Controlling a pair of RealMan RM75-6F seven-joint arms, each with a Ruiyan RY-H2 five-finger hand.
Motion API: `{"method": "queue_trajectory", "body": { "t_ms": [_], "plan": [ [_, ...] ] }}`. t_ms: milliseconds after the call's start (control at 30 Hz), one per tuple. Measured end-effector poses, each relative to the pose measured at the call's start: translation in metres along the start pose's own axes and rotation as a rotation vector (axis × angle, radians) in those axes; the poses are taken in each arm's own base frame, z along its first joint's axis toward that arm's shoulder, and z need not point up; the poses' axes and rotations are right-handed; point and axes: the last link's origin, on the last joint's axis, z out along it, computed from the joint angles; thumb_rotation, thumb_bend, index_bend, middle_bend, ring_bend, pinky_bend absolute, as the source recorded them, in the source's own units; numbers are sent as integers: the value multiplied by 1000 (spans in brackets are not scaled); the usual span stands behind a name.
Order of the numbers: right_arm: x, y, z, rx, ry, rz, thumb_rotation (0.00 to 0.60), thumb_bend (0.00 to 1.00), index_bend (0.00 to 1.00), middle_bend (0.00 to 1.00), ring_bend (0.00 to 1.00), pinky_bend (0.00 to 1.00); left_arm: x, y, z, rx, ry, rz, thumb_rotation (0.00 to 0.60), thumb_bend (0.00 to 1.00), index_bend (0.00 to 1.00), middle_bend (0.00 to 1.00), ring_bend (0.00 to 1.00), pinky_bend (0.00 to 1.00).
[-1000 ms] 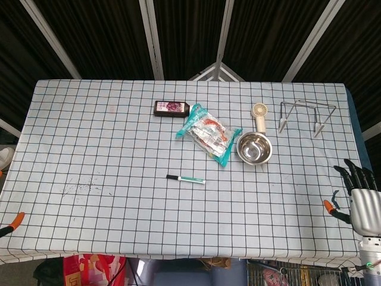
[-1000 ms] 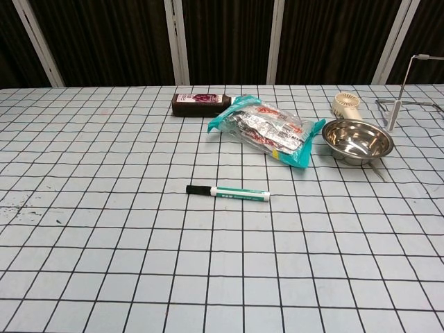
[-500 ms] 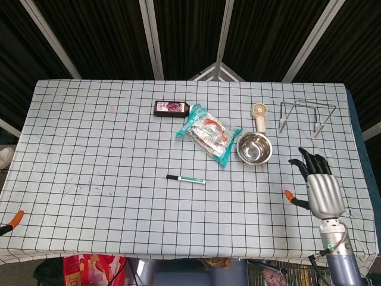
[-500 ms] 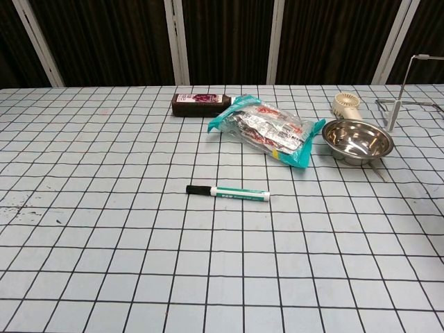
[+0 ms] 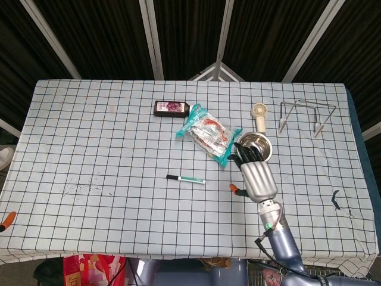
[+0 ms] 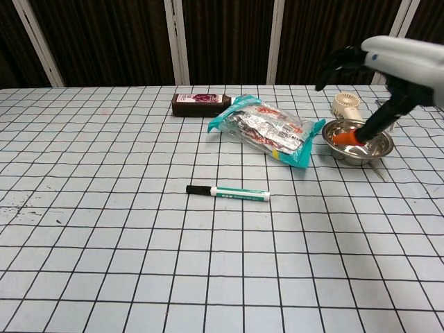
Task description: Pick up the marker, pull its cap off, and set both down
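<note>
The marker [image 5: 185, 179] lies flat near the middle of the checked tablecloth [image 5: 89, 149], black cap to the left and white-green barrel to the right; the chest view shows the marker [image 6: 229, 193] too. My right hand [image 5: 253, 173] hovers to the marker's right, fingers spread and holding nothing, its fingertips over the steel bowl. In the chest view my right hand [image 6: 388, 66] hangs high at the right, its orange thumb tip in front of the bowl. Of my left hand [image 5: 6, 220] only an orange tip shows at the table's left edge.
Behind the marker lie a teal snack bag [image 5: 208, 134] and a dark bottle [image 5: 171, 108]. A steel bowl [image 5: 265, 148], a small cream fan [image 5: 259, 113] and a wire rack [image 5: 306, 113] stand at the back right.
My right hand has swept left from the table's right edge to beside the bowl and now shows in the chest view. The left hand's tip slipped slightly further out.
</note>
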Motion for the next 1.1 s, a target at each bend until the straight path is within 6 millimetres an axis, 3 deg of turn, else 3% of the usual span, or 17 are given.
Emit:
{"method": "queue_trajectory", "body": {
  "t_ms": [200, 400, 700, 1100],
  "plan": [
    [-28, -40, 26, 10, -88, 40, 600, 219, 323, 95, 129, 100, -2, -2, 4, -4, 2, 3, 600, 328, 14, 0, 0, 18],
    [-48, -67, 49, 2, -124, 54, 600, 220, 335, 95, 129, 100, -7, 3, 9, -14, -10, 14, 600, 328, 13, 0, 0, 18],
    [-70, -87, 78, -32, -145, 24, 600, 219, 389, 95, 129, 100, -19, 9, 17, -19, -26, 26, 600, 327, 13, 0, 0, 18],
    [-98, -85, 79, -73, -182, 65, 600, 220, 433, 95, 129, 100, -23, 5, 20, -4, -26, 30, 600, 328, 14, 0, 0, 18]
  ]
}}
